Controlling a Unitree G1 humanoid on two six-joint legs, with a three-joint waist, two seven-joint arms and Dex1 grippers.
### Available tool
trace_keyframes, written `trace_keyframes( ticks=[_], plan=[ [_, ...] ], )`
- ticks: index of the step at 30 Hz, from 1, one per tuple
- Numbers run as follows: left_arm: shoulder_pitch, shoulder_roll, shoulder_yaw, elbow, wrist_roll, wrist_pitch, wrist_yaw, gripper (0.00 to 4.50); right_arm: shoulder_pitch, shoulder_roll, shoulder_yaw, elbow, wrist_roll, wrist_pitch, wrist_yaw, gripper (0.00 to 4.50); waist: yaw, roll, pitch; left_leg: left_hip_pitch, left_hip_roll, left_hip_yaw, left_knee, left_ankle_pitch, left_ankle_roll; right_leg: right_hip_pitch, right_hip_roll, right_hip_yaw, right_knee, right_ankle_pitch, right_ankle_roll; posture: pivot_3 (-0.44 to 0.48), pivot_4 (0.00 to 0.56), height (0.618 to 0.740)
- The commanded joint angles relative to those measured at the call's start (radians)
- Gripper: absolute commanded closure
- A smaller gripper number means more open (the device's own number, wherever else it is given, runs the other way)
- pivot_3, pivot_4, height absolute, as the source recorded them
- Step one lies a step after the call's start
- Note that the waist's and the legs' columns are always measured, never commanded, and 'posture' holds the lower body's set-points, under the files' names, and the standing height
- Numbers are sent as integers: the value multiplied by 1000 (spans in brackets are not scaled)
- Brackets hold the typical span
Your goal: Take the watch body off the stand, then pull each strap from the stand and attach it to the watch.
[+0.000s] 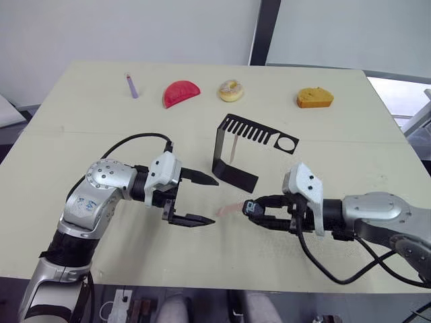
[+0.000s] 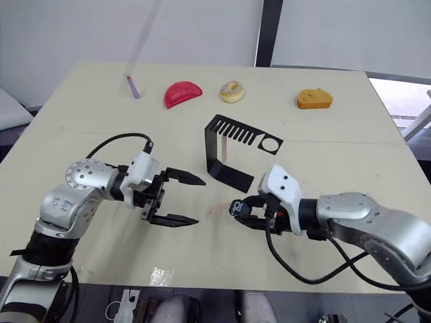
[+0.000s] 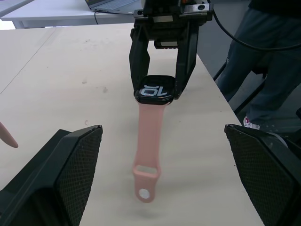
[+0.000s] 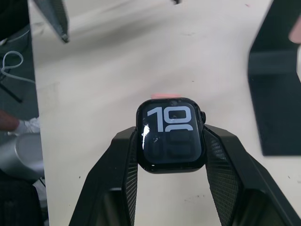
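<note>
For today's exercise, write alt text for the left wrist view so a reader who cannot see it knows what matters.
The right gripper holds the watch body above the pale table, one pink strap already attached and hanging toward the camera. The left gripper's open black fingers frame the foreground; a person's legs stand beyond the table edge.

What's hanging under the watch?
A pink strap hangs from the watch, which the right gripper holds. Where they join is hidden under the case.

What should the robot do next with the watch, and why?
Probably send the open left gripper to the stand for the second strap. The right gripper holds the watch body with one strap already on it.
</note>
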Motion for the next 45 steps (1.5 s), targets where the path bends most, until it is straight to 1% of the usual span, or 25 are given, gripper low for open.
trace_keyframes(
  ticks=[1,7,10,16,20,22,25,28,30,31,33,34,37,40,42,43,45],
  plan=[
    [-1,3,1,-17,-6,-26,-9,30,32,9,-14,-27,-93,-99,76,2980,-1,0,0,0,0,0,1,0,0,0,0,0,0,0,0,0,150,737],
    [45,31,0,-36,3,-63,-23,30,70,26,-14,-13,-198,-158,127,2980,-5,0,0,2,0,1,1,0,0,0,1,1,3,0,-1,0,150,737],
    [78,54,23,-32,9,-86,-13,30,62,67,5,3,-222,-156,132,2980,-4,0,0,2,0,1,2,0,0,0,0,1,4,0,-1,0,150,737],
    [170,135,95,-49,-2,-69,9,30,-1,226,135,73,-322,-162,119,2980,-8,0,0,2,1,1,3,0,0,0,1,1,5,-1,-2,0,150,737],
    [218,178,129,-33,8,-82,18,30,-34,317,227,163,-420,-167,107,2980,-5,0,0,2,1,1,4,-1,0,0,0,1,6,-1,-2,0,150,737],
    [220,180,134,-22,10,-85,25,30,-41,336,251,195,-461,-163,110,2980,-4,0,0,2,1,1,5,-1,0,0,0,1,6,-1,-2,0,150,737],
    [226,178,127,0,35,-109,39,30,-60,347,318,280,-567,-181,114,2980,-2,0,0,2,0,1,6,-2,1,0,0,0,6,-1,-2,0,150,737],
    [232,171,117,7,42,-128,40,30,-81,358,315,306,-587,-178,133,2980,-2,0,0,1,0,2,6,-2,1,-1,0,0,6,-1,-2,0,150,737],
    [228,164,113,15,41,-131,43,0,-93,354,304,311,-594,-191,156,1948,-5,0,0,1,1,2,7,-3,1,-1,0,0,7,-1,-2,0,150,737],
    [226,161,113,18,35,-127,42,0,-96,350,298,311,-595,-196,166,1574,-5,0,0,1,1,2,8,-3,1,-1,0,1,7,-1,-2,0,150,737],
    [230,157,115,17,28,-124,41,0,-101,325,264,294,-583,-209,200,559,-4,0,0,1,1,2,8,-3,1,-1,0,0,8,-1,-2,0,150,737],
    [240,158,128,14,27,-125,50,0,-86,296,214,259,-544,-204,227,71,-3,0,0,1,1,2,8,-3,1,-1,0,0,8,-1,-2,0,150,737],
    [282,161,192,-1,5,-88,105,0,22,204,-7,139,-396,-147,271,25,-1,0,0,1,1,2,9,-4,1,-1,0,0,8,-1,-2,0,150,737],
    [353,171,280,-2,-27,-53,141,0,197,152,-266,69,-285,-101,283,25,1,-1,0,0,1,0,9,-5,2,0,0,-1,7,-1,-2,0,150,737],
    [396,175,332,0,-47,-32,156,0,290,149,-398,42,-235,-73,274,25,0,-1,0,1,2,0,9,-5,2,1,0,-1,7,-1,-2,0,150,737],
    [432,178,390,3,-77,3,169,0,370,168,-508,31,-212,-60,273,25,-1,-1,0,1,1,0,9,-5,2,1,0,0,7,-1,-2,0,150,737],
    [492,178,503,13,-117,62,216,0,517,208,-686,22,-191,-52,271,25,-1,-1,-1,2,2,0,8,-5,1,2,0,0,7,-1,-2,0,150,737]
  ],
)
